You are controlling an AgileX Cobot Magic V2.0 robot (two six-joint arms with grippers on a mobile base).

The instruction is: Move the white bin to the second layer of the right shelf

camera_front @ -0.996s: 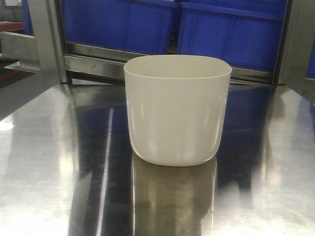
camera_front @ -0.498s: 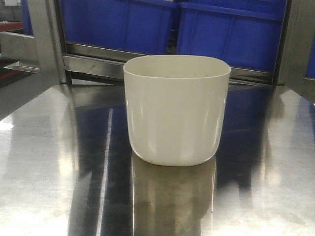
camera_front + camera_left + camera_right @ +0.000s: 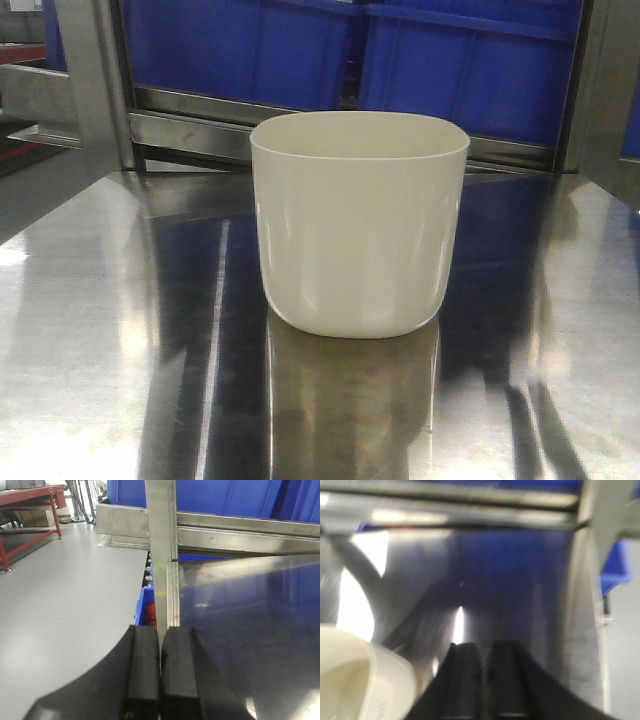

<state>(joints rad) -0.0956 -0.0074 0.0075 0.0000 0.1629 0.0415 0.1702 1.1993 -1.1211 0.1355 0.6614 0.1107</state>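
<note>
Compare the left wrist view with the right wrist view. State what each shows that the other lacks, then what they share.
Left wrist only: the left end effector, its fingers pressed shut, and a red table across the floor. Right wrist only: the right end effector, too blurred to judge its opening, and the white bin in the picture's lower left corner. Both: the steel tabletop, a steel rail and blue crates behind it.
</note>
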